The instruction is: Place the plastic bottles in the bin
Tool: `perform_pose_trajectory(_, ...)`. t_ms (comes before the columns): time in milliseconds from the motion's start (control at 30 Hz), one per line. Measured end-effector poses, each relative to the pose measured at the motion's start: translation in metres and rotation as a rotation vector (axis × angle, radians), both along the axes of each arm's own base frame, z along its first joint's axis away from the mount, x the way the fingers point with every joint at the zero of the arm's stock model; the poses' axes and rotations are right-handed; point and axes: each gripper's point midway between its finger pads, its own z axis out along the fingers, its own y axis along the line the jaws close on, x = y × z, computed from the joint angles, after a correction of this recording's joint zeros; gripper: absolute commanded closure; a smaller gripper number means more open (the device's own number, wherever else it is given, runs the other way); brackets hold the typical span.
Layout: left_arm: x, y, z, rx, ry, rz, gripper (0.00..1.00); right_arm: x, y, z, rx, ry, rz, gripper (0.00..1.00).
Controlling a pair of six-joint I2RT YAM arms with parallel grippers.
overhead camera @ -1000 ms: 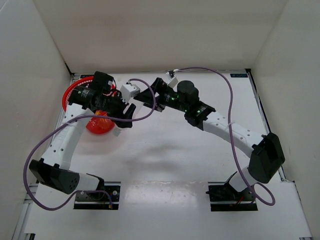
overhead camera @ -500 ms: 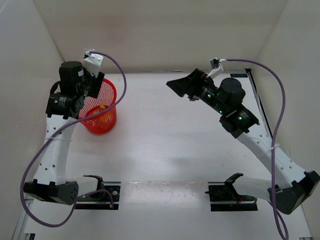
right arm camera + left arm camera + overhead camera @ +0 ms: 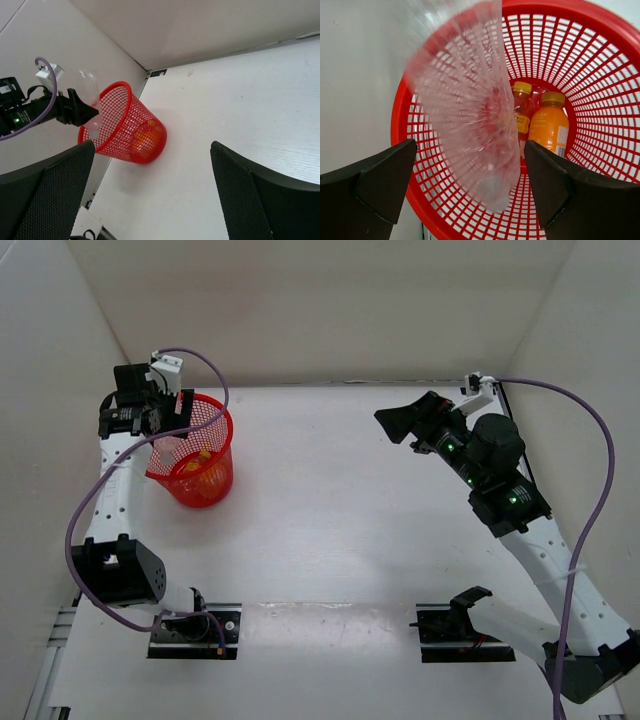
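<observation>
The red mesh bin (image 3: 205, 465) stands at the back left and also shows in the right wrist view (image 3: 127, 132). In the left wrist view the orange bottle (image 3: 548, 126) and the clear bottle with yellow cap (image 3: 520, 111) lie on the bin's base (image 3: 600, 70). My left gripper (image 3: 168, 415) hovers over the bin's left rim with its jaws wide apart. The clear crinkled bottle (image 3: 470, 100), blurred, hangs between the fingers (image 3: 375, 185) and touches neither. My right gripper (image 3: 398, 421) is open and empty, raised over the back right of the table.
White walls enclose the table on the left, back and right. The left wall is close behind the bin and my left arm (image 3: 110, 490). Purple cables loop from both arms. The arm bases (image 3: 190, 625) are at the near edge.
My left arm swung from the bin's right side up and over its left rim, and its jaws are now apart with the crinkled bottle loose. My right arm drew back to the right.
</observation>
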Motion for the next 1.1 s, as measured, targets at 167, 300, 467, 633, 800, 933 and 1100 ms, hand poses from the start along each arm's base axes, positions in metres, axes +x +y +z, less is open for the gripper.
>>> perform_pose_trajectory(167,-0.006,0.004,-0.016,-0.011,0.035,0.018,0.00,-0.001,-0.009,0.002,-0.005,-0.013,-0.026,0.01)
perform_pose_trajectory(300,-0.012,0.002,-0.014,-0.022,0.029,0.010,0.00,0.000,-0.010,-0.006,-0.018,0.004,-0.030,0.01)
perform_pose_trajectory(467,-0.026,0.000,0.021,-0.031,-0.065,0.026,0.00,0.003,-0.017,-0.019,-0.048,0.045,-0.066,0.01)
perform_pose_trajectory(633,-0.085,-0.019,0.072,0.046,-0.191,-0.110,0.00,0.010,-0.046,-0.054,-0.135,0.149,-0.185,0.01)
perform_pose_trajectory(800,-0.169,-0.041,0.029,0.111,-0.108,-0.263,0.00,0.002,-0.079,-0.117,-0.237,0.306,-0.288,0.01)
perform_pose_trajectory(933,-0.222,-0.030,-0.078,0.133,0.176,-0.245,0.00,-0.012,-0.099,-0.165,-0.305,0.410,-0.341,0.01)
perform_pose_trajectory(1100,-0.273,-0.014,-0.149,0.169,0.379,-0.170,0.00,-0.027,-0.110,-0.193,-0.340,0.458,-0.365,0.01)
